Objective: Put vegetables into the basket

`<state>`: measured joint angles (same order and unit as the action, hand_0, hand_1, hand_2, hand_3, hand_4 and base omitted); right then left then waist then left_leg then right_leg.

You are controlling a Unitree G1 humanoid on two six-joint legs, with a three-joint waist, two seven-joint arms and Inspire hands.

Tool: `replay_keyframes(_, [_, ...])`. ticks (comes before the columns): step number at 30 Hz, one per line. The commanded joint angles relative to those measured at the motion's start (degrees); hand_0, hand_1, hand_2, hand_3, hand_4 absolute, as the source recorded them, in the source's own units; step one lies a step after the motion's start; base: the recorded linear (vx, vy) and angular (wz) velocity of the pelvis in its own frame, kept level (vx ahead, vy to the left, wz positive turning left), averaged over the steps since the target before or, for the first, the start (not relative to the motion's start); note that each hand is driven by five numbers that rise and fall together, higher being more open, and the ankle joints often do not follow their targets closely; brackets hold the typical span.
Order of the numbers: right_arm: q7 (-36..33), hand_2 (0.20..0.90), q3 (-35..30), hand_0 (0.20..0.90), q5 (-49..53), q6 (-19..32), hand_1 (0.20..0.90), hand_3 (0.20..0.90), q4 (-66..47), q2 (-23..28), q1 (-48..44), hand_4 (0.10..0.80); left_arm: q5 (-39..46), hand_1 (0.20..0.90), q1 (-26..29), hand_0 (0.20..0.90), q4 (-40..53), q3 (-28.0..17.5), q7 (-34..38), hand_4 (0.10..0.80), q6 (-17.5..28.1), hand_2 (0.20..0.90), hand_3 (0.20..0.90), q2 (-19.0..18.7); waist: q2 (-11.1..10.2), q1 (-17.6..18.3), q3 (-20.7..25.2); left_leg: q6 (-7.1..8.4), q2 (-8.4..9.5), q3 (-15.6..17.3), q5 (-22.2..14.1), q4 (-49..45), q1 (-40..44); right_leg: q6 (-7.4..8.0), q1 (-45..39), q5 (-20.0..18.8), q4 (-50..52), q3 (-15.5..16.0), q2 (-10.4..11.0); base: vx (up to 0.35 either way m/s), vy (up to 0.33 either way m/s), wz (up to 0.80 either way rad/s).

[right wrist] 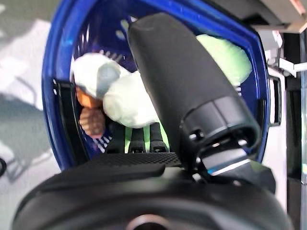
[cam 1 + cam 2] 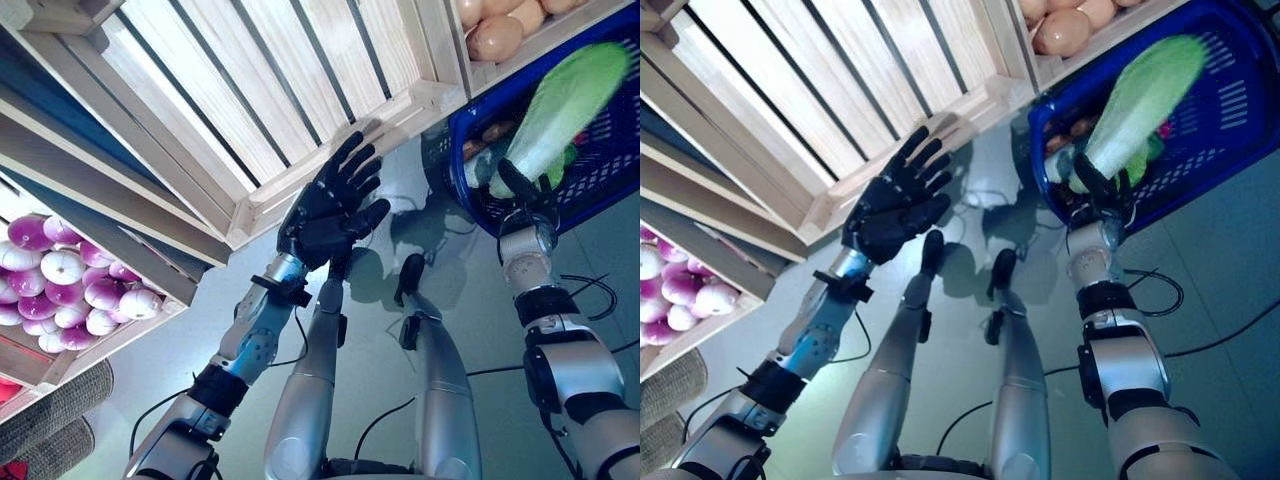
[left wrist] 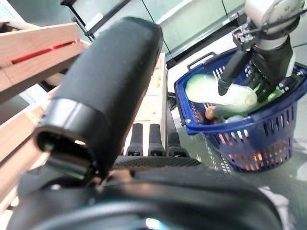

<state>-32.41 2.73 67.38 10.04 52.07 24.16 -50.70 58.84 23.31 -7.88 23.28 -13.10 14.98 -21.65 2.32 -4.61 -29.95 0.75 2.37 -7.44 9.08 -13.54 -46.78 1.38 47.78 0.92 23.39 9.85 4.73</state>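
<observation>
Fingers point(image 3: 236, 67) of the right hand point(image 2: 527, 197) let go of a pale green cabbage point(image 2: 560, 100) inside the blue basket point(image 2: 600, 185) on the grey floor point(image 2: 380, 320). We record the left hand point(image 2: 335, 205) open and empty, beside a slatted wooden crate point(image 2: 250, 90). Purple onions point(image 2: 60, 285) and tan potatoes point(image 2: 495, 30) fill neighbouring crates.

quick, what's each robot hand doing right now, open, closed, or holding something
Left robot hand: open, fingers spread, holding nothing.
Right robot hand: opening, letting go of the cabbage, over the basket.

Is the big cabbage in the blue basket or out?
In: the cabbage lies in the basket, the right robot hand at its stem end.
</observation>
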Motion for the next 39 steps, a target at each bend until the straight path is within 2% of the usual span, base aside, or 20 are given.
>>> replay_keyframes(1, [-5.6, 0.900, -0.3, 0.900, -5.1, 3.6, 0.900, 0.900, -2.6, 5.7, -1.6, 0.800, -0.5, 0.900, 1.8, 0.900, 8.9, -0.6, -3.9, 0.800, 5.3, 0.900, 0.900, 1.4, -0.6, -1.4, 0.2, -2.51, 2.90, 0.6, -3.5, -3.4, 0.5, -0.12, -4.8, -8.5, -7.8, -1.9, -1.6, 0.000, 0.000, 0.00])
replay_keyframes(6, [-7.5, 0.900, -0.7, 0.900, -5.2, 4.9, 0.900, 0.900, -1.2, 4.1, -1.2, 0.800, -4.1, 0.900, 2.3, 0.900, 8.3, -0.7, -5.7, 0.800, 6.1, 0.900, 0.900, 0.3, -0.9, -1.9, 0.2, -2.67, 2.67, 0.8, -4.1, -0.3, 6.3, -0.30, -10.3, -7.8, -9.7, -1.0, -1.8, -0.048, -0.014, 0.00])
replay_keyframes(9, [-6.9, 0.900, -0.2, 0.900, -7.3, 5.1, 0.900, 0.900, -0.6, 3.0, -1.3, 0.800, -4.3, 0.900, 3.3, 0.900, 8.2, -0.3, -5.5, 0.800, 5.3, 0.900, 0.900, -0.4, -0.8, -2.0, 0.2, -2.66, 2.75, 0.9, -3.3, 1.5, 8.8, -0.36, -12.6, -8.1, -10.6, -0.7, -1.6, -0.059, 0.027, -0.01])
replay_keyframes(12, [-5.5, 0.900, 0.9, 0.900, -12.1, 4.8, 0.900, 0.900, -1.9, 1.0, 0.5, 0.800, -7.3, 0.900, 3.7, 0.900, 6.9, -0.5, -5.1, 0.800, 2.7, 0.900, 0.900, -0.8, -0.7, -2.0, 0.2, -2.39, 2.29, 1.1, -2.8, 4.9, 15.0, -0.30, -18.2, -7.7, -12.3, -0.9, -1.5, -0.041, 0.103, -0.08])
replay_keyframes(15, [-0.9, 0.900, 2.7, 0.900, -13.4, 4.5, 0.900, 0.900, -8.1, -1.6, 8.6, 0.800, -16.0, 0.900, 1.9, 0.900, 5.5, 0.3, -4.0, 0.800, 1.7, 0.900, 0.900, -2.8, -0.7, -1.3, 2.5, -2.36, 1.14, 1.7, -2.3, 9.2, 22.0, -0.16, -24.4, -6.9, -14.2, -1.9, -1.4, 0.055, 0.142, -0.14])
replay_keyframes(17, [0.7, 0.900, 3.5, 0.900, -15.2, 5.5, 0.900, 0.900, -11.9, -3.2, 13.7, 0.800, -16.8, 0.900, 0.3, 0.900, 5.5, 0.4, -4.0, 0.800, 0.7, 0.900, 0.900, -3.7, -0.8, -0.9, 4.3, -2.34, 0.70, 1.9, -2.2, 10.9, 24.6, -0.07, -26.8, -6.6, -15.3, -2.3, -1.4, 0.101, 0.116, -0.16])
replay_keyframes(18, [2.4, 0.900, 3.9, 0.900, -21.7, 5.3, 0.900, 0.900, -16.4, -4.6, 20.7, 0.800, -19.0, 0.900, -2.7, 0.900, 4.4, 0.0, -5.1, 0.800, 0.4, 0.900, 0.900, -4.2, -0.9, -0.2, 6.4, -2.29, 0.32, 2.1, -2.1, 12.4, 27.2, -0.03, -29.5, -6.6, -16.9, -2.6, -1.4, 0.122, 0.127, -0.04])
replay_keyframes(20, [3.7, 0.900, 4.6, 0.900, -27.6, 5.2, 0.900, 0.900, -19.5, -4.9, 26.3, 0.800, -20.6, 0.900, -5.3, 0.900, 4.1, -0.2, -5.8, 0.800, -0.6, 0.900, 0.900, -4.0, -0.9, 0.3, 8.1, -2.28, -0.06, 2.4, -1.9, 13.8, 29.4, 0.22, -31.6, -6.9, -18.6, -2.8, -1.2, 0.112, 0.129, -0.05])
replay_keyframes(21, [5.4, 0.900, 5.9, 0.900, -34.7, 5.0, 0.900, 0.900, -22.2, -5.1, 32.4, 0.800, -22.9, 0.900, -8.3, 0.900, 3.1, 0.0, -5.9, 0.800, -1.0, 0.900, 0.900, -4.1, -1.1, 1.0, 10.2, -2.11, -0.48, 2.5, -1.5, 15.5, 31.6, 0.58, -33.9, -7.3, -20.3, -3.2, -1.1, 0.139, 0.120, -0.12])
replay_keyframes(24, [9.3, 0.900, 7.9, 0.900, -40.7, 3.2, 0.900, 0.900, -25.1, -5.4, 40.9, 0.800, -30.6, 0.900, -12.7, 0.900, 0.0, 0.5, -5.3, 0.800, -1.0, 0.900, 0.900, -4.7, -1.7, 2.2, 13.9, -1.75, -1.09, 3.0, -1.1, 18.0, 35.4, 1.30, -37.7, -7.9, -23.2, -3.9, -1.0, 0.156, 0.106, -0.18])
replay_keyframes(25, [13.3, 0.900, 8.6, 0.900, -41.3, 0.7, 0.900, 0.900, -24.5, -5.1, 44.2, 0.800, -33.3, 0.900, -14.5, 0.900, -2.3, 1.3, -6.4, 0.800, -2.2, 0.900, 0.900, -5.7, -2.1, 3.0, 16.1, -1.61, -1.39, 3.5, -1.3, 18.5, 37.1, 1.69, -39.4, -8.2, -24.5, -4.2, -0.8, 0.126, 0.082, -0.06])
replay_keyframes(27, [16.7, 0.900, 9.1, 0.900, -43.0, -0.8, 0.900, 0.900, -23.3, -5.6, 47.2, 0.800, -36.5, 0.900, -15.8, 0.900, -5.7, 1.7, -7.1, 0.800, -1.3, 0.900, 0.900, -6.0, -2.3, 3.7, 17.8, -1.59, -1.58, 4.0, -1.6, 18.5, 38.5, 2.03, -40.7, -8.3, -25.0, -4.2, -0.6, 0.116, 0.082, -0.11])
replay_keyframes(29, [21.4, 0.900, 10.7, 0.900, -48.2, -2.6, 0.900, 0.900, -20.4, -6.3, 51.1, 0.800, -40.6, 0.900, -17.5, 0.900, -10.0, 3.4, -8.9, 0.800, -2.2, 0.900, 0.900, -5.6, -2.5, 4.5, 20.6, -1.64, -1.82, 5.0, -2.4, 18.5, 40.3, 2.47, -42.3, -8.1, -25.4, -4.4, -0.4, 0.139, 0.091, -0.11])
replay_keyframes(31, [22.9, 0.900, 12.1, 0.900, -50.1, -3.8, 0.900, 0.900, -18.1, -6.4, 52.1, 0.800, -41.5, 0.900, -17.6, 0.900, -13.2, 4.7, -8.8, 0.800, -3.4, 0.900, 0.900, -5.2, -2.5, 4.9, 21.9, -1.76, -1.94, 5.5, -3.0, 18.5, 41.4, 2.65, -43.0, -7.9, -25.5, -4.8, -0.2, 0.117, 0.080, -0.07])
replay_keyframes(32, [25.5, 0.900, 13.2, 0.900, -50.1, -3.9, 0.900, 0.900, -13.2, -6.7, 52.4, 0.800, -41.9, 0.900, -17.2, 0.900, -18.1, 6.3, -7.5, 0.800, -3.1, 0.900, 0.900, -4.0, -2.4, 5.2, 23.1, -1.67, -2.20, 5.9, -3.6, 18.5, 42.6, 2.77, -44.2, -7.7, -25.9, -4.9, -0.2, 0.117, 0.070, -0.03])
replay_keyframes(35, [27.4, 0.900, 14.5, 0.900, -52.1, -5.1, 0.900, 0.900, -6.1, -8.7, 52.0, 0.800, -44.9, 0.900, -16.3, 0.900, -26.4, 7.7, -4.9, 0.800, -2.8, 0.900, 0.900, -1.1, -2.4, 5.5, 24.7, -1.57, -2.48, 6.4, -4.4, 18.5, 44.0, 2.97, -45.4, -7.3, -26.0, -5.2, -0.1, 0.098, 0.050, -0.21])
replay_keyframes(39, [26.8, 0.900, 14.1, 0.900, -49.5, -7.1, 0.900, 0.900, 2.2, -10.6, 52.2, 0.800, -46.9, 0.900, -15.9, 0.900, -36.1, 6.0, -0.4, 0.800, -3.8, 0.900, 0.900, 2.6, -2.6, 5.9, 25.5, -1.52, -2.85, 7.0, -5.3, 18.5, 45.6, 3.15, -46.5, -6.8, -26.0, -5.6, 0.1, 0.038, 0.027, -0.12])
